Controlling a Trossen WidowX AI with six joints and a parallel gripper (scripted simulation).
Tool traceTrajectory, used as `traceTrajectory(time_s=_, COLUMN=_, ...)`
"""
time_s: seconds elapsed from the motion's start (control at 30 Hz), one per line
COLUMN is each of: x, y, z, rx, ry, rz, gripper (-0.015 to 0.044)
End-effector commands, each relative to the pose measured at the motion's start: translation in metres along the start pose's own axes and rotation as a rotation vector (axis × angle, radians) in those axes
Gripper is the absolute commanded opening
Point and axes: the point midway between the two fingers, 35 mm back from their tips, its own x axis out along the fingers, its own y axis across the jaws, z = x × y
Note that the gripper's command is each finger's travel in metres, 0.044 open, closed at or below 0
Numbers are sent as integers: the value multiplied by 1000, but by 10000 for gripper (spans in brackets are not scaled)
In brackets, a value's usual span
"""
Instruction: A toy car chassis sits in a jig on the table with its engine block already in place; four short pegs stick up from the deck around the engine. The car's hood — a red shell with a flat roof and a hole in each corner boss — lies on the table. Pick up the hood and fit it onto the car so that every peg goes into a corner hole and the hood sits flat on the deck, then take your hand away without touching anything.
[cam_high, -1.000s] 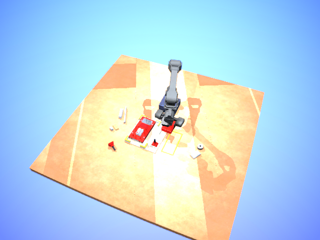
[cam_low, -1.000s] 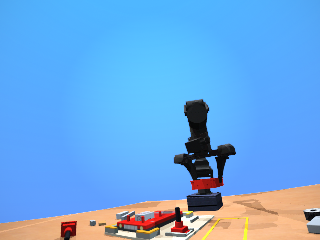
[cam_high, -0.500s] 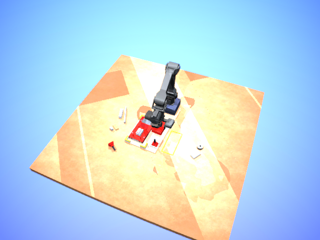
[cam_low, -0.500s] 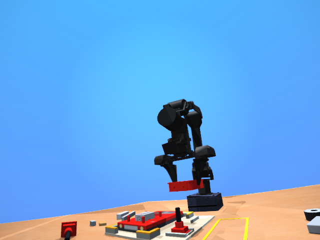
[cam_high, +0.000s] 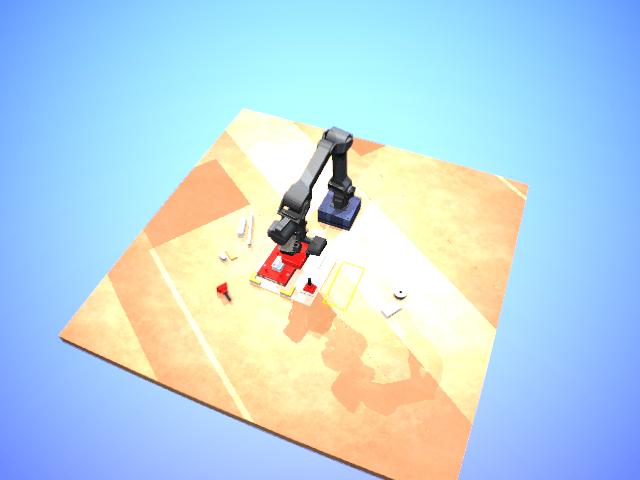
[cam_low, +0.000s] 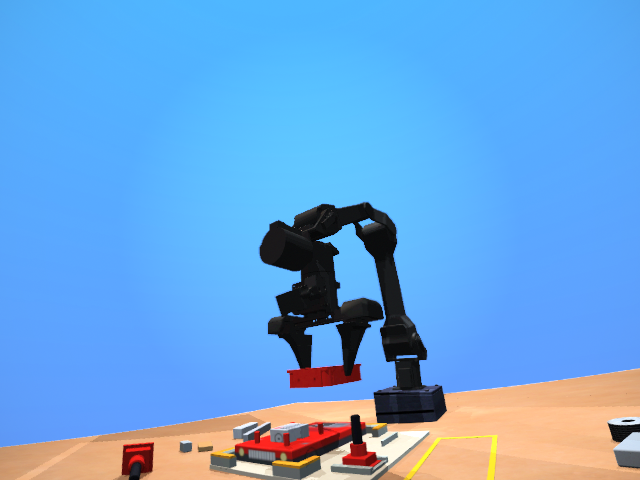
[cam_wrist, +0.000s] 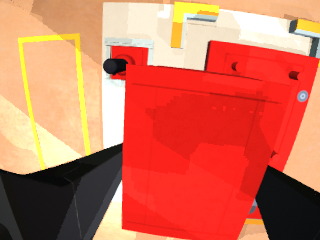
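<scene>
Gripper (cam_low: 326, 369) is clenched on the red hood (cam_low: 323, 376), one finger on each long side; the hood is held in the air, roughly level, well above the table (cam_high: 413, 232).

In the ext. view, the chassis (cam_low: 305, 439) sits in the jig (cam_low: 330, 462) directly below, toward 6 o'clock of the hood, with a clear gap between them. The grey engine block (cam_low: 289, 431) is on the deck.

In the wrist view, the hood (cam_wrist: 200, 154) covers most of the chassis (cam_wrist: 267, 67); only the chassis edge at 12–4 o'clock shows past it. The yellow floor outline (cam_wrist: 50, 94) lies at 9 o'clock of the hood. A red-based black lever (cam_low: 357, 444) stands on the jig plate at 3 o'clock of the chassis in the ext. view.
</scene>
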Motion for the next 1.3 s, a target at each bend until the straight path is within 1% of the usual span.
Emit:
traceTrajectory(time_s=0.0, x=-2, y=-18, z=6, rx=2, ry=-6, rz=2, gripper=0)
traceTrajectory(time_s=0.37, x=0, y=-65, z=14, rx=-12, ry=-9, rz=1, gripper=0)
traceTrajectory(time_s=0.6, x=10, y=-63, z=14, rx=-12, ry=-9, rz=1, gripper=0)
traceTrajectory(time_s=0.87, x=49, y=-65, z=14, rx=-12, ry=-9, rz=1, gripper=0)
traceTrajectory(time_s=1.27, x=50, y=-66, z=14, rx=-12, ry=-9, rz=1, gripper=0)
